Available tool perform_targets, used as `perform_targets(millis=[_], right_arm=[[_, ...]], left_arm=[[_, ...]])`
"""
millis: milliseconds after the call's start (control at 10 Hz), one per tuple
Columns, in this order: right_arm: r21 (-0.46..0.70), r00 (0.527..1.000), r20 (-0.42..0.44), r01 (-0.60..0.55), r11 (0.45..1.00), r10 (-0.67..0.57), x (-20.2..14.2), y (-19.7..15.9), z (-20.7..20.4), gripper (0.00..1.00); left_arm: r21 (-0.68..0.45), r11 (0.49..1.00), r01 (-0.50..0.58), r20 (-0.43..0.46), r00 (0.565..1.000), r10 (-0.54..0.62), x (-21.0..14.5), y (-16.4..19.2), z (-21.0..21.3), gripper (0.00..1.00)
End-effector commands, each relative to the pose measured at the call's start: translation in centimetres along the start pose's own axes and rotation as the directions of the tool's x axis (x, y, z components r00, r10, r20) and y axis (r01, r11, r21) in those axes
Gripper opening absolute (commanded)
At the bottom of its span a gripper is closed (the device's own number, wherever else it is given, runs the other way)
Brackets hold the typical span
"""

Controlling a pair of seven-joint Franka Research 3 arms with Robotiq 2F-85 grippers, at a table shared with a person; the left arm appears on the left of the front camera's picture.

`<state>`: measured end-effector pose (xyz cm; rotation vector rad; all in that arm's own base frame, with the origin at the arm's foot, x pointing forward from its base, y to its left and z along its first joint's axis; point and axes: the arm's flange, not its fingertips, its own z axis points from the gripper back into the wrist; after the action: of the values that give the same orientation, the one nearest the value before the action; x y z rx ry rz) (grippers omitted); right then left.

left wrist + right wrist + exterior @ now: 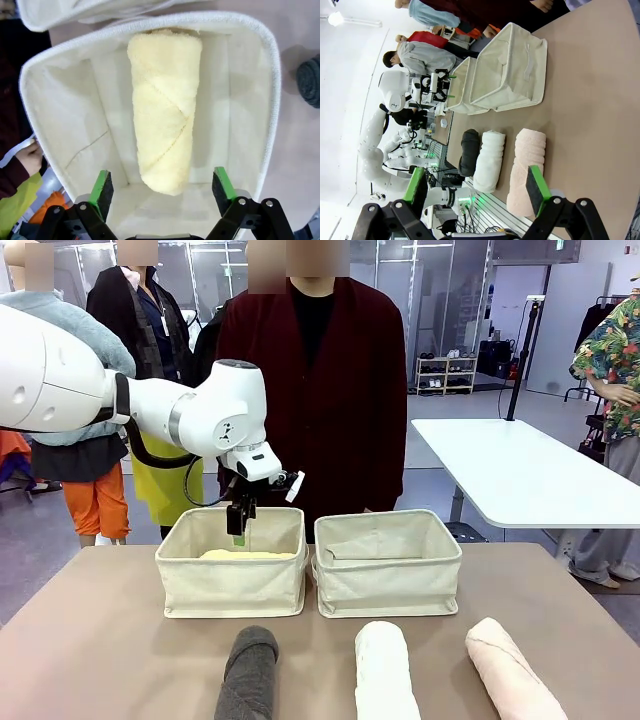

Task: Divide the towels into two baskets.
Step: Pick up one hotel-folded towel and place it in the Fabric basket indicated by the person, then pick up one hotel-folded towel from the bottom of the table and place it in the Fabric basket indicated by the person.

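Left gripper (pixel 162 186) hangs released over the yellow towel (pixel 163 107) in the walled left basket (pixel 232 585); right gripper (pixel 476 186), also released, faces grey towel (pixel 248 672), white towel (pixel 386 672), pink towel (pixel 512 672) along the table (pixel 100 640) edge.

**Four towels, two baskets**

You have four rolled terry towels: one pale yellow towel (pixel 162 110), one dark grey towel (pixel 248 670), one white towel (pixel 385 675) and one pale pink towel (pixel 510 675). You have two rectangular cream canvas baskets: the left basket (pixel 232 588) and the right basket (pixel 388 585). One towel is inside a basket, three outside.
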<state>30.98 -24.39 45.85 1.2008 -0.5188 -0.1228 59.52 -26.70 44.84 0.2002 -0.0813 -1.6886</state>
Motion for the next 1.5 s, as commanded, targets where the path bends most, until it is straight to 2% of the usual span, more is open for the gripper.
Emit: perform_targets(millis=[0, 900, 1000, 1100, 1300, 1400], right_arm=[[0.014, 1.000, 0.010, -0.017, 1.000, 0.017, -0.1, 0.2, 0.2, 1.00], [0.014, 1.000, 0.010, -0.017, 1.000, 0.017, -0.1, 0.2, 0.2, 1.00], [0.014, 1.000, 0.010, -0.017, 1.000, 0.017, -0.1, 0.2, 0.2, 1.00], [0.014, 1.000, 0.010, -0.017, 1.000, 0.017, -0.1, 0.2, 0.2, 1.00], [0.014, 1.000, 0.010, -0.017, 1.000, 0.017, -0.1, 0.2, 0.2, 1.00], [0.014, 1.000, 0.010, -0.017, 1.000, 0.017, -0.1, 0.2, 0.2, 1.00]], left_arm=[[0.001, 1.000, 0.018, -0.014, 1.000, -0.018, 0.2, 0.0, -0.3, 1.00], [-0.002, 1.000, 0.015, -0.004, 1.000, -0.015, 0.5, -0.1, -0.3, 1.00], [-0.008, 0.999, 0.032, -0.043, 0.999, -0.033, -0.2, -0.5, 1.6, 1.00], [-0.031, 1.000, -0.003, -0.040, 0.999, 0.002, -1.1, -1.6, 3.7, 1.00], [-0.127, 0.991, -0.051, 0.060, 0.996, 0.059, -4.0, -5.1, 7.9, 1.00], [-0.217, 0.974, -0.060, 0.172, 0.980, 0.099, -6.5, -7.3, 9.5, 1.00]])
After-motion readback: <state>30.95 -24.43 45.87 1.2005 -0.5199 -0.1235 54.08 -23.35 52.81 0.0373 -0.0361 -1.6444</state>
